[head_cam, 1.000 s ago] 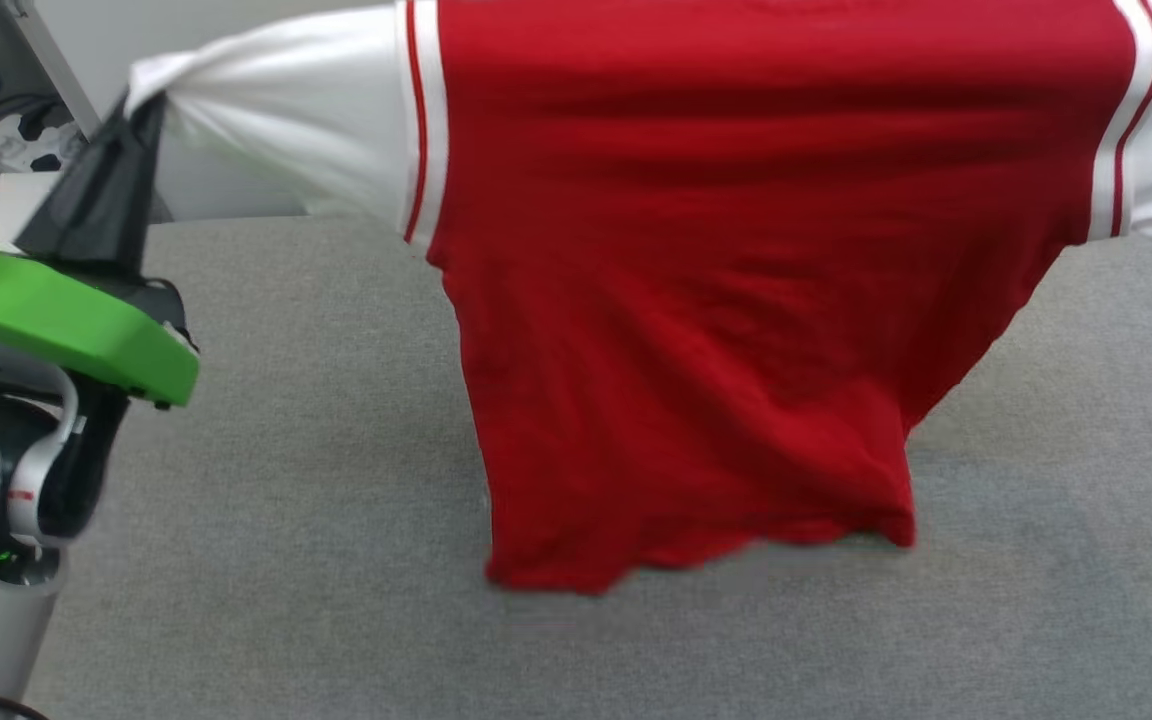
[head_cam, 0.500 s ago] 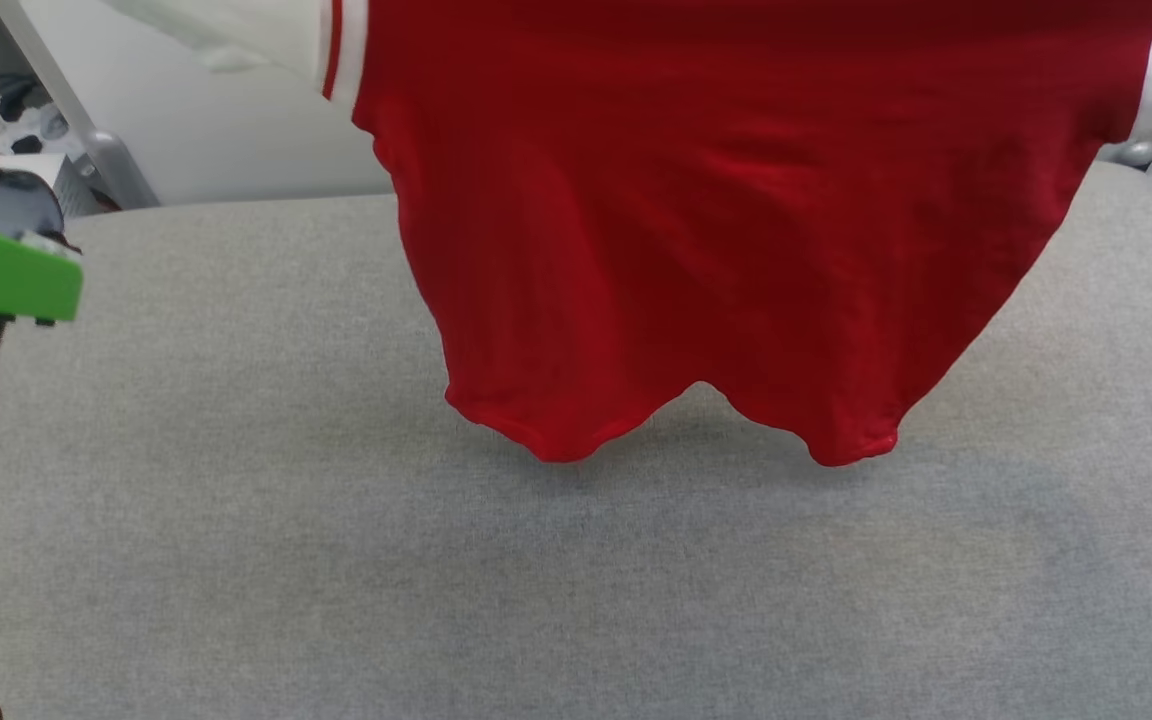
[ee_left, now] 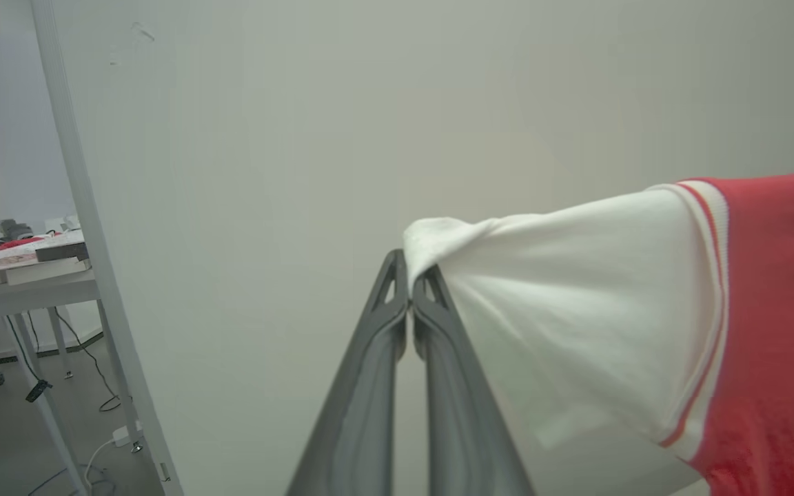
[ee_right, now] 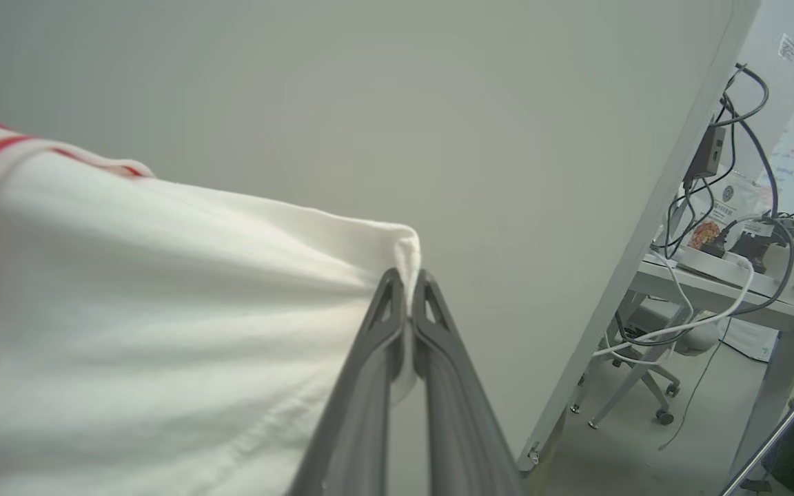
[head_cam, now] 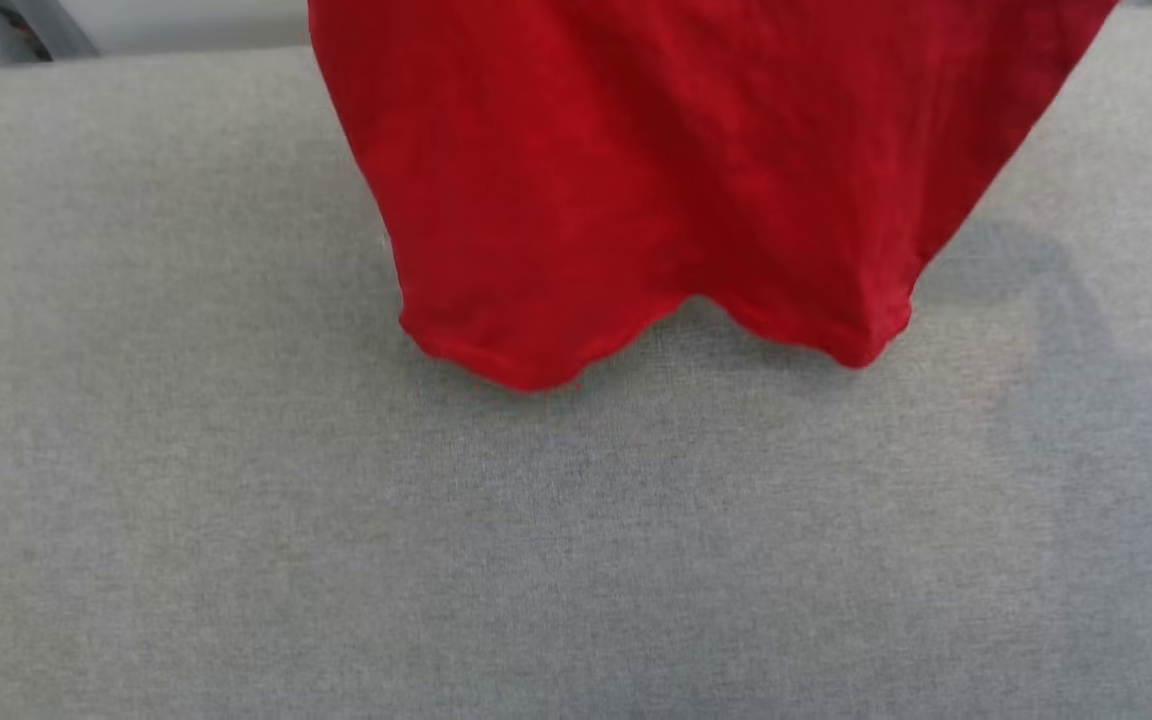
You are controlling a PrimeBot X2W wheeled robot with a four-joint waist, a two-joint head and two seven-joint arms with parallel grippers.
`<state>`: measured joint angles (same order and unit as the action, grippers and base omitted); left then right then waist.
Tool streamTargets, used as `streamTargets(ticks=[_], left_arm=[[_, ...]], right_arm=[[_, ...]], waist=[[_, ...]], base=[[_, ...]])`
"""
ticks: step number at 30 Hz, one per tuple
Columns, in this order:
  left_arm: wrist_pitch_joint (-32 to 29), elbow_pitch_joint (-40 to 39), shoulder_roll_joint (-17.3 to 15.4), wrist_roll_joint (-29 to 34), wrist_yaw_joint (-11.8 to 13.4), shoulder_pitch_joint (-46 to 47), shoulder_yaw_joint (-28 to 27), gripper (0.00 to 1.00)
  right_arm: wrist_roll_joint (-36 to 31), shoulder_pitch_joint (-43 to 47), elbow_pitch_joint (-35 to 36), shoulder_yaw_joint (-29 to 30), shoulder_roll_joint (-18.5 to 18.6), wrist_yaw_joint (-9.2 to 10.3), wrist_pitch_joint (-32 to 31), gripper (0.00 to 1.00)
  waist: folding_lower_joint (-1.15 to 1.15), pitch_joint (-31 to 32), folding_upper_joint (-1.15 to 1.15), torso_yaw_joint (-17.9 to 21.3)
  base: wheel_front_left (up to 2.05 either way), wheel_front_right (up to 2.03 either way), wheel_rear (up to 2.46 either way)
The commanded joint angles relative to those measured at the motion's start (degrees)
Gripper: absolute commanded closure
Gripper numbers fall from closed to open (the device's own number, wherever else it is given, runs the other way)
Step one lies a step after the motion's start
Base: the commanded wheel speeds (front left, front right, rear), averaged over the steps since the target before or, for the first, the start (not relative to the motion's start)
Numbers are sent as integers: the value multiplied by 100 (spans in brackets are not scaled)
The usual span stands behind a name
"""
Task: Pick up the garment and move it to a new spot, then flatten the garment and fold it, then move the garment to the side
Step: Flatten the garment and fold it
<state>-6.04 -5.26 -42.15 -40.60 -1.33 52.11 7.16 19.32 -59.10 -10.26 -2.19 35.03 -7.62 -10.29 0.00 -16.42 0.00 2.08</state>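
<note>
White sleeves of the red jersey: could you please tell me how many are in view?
2. One white short sleeve of the red jersey T-shirt is pinched by the left gripper; the second white sleeve is pinched by the right gripper.

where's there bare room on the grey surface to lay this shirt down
The grey surface is bare across its whole near half, in front of the hanging hem of the garment, and in strips to the hem's left and right. It is crowded at the far middle, where the red body hangs. Whether the hem touches the surface I cannot tell.
</note>
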Motion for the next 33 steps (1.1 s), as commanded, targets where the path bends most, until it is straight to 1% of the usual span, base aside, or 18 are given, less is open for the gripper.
streamTargets(ticks=[1, 6, 11, 16, 20, 24, 27, 29, 33], left_arm=[[14, 198, -77, 64, -53, 305, 8, 100], [188, 909, -10, 271, -296, 1438, 223, 100], [475, 1631, 97, 538, -433, 2668, 421, 100], [830, 2518, 271, 798, -526, 3861, 677, 100], [1128, 3186, 424, 936, -569, 4526, 893, 100], [1500, 3806, 591, 1001, -589, 5011, 1027, 100], [1765, 4192, 717, 1018, -598, 5206, 1110, 100], [1947, 4499, 862, 956, -607, 5130, 1211, 100], [2058, 4631, 1023, 785, -612, 4694, 1371, 100]], right_arm=[[-63, -265, -163, -28, 48, 13, 57, 100], [-149, -1300, -749, -223, 8, 13, 271, 100], [-318, -2336, -1405, -227, -170, 13, 553, 100], [-679, -3270, -2095, -50, -397, 13, 979, 100], [-918, -3910, -2700, 228, -643, 13, 1355, 100], [-1134, -4405, -3197, 479, -812, 13, 1795, 100], [-1268, -4578, -3501, 605, -922, 13, 2069, 100], [-1330, -4484, -3767, 539, -1050, 13, 2273, 100], [-1228, -4168, -3994, 436, -1115, 13, 2408, 100]], waist=[[0, -745, 0, -35], [0, -1384, 0, -51], [0, -1897, 0, -22], [0, -2288, 0, 18], [0, -2543, 0, 1], [0, -2746, 0, -41], [0, -2844, 0, -79], [0, -2869, 0, -117], [0, -2809, 0, -180]], base=[[0, 0, 0], [0, 0, 0], [0, 0, 0], [0, 0, 0], [0, 0, 0], [0, 0, 0], [0, 0, 0], [0, 0, 0], [0, 0, 0]])
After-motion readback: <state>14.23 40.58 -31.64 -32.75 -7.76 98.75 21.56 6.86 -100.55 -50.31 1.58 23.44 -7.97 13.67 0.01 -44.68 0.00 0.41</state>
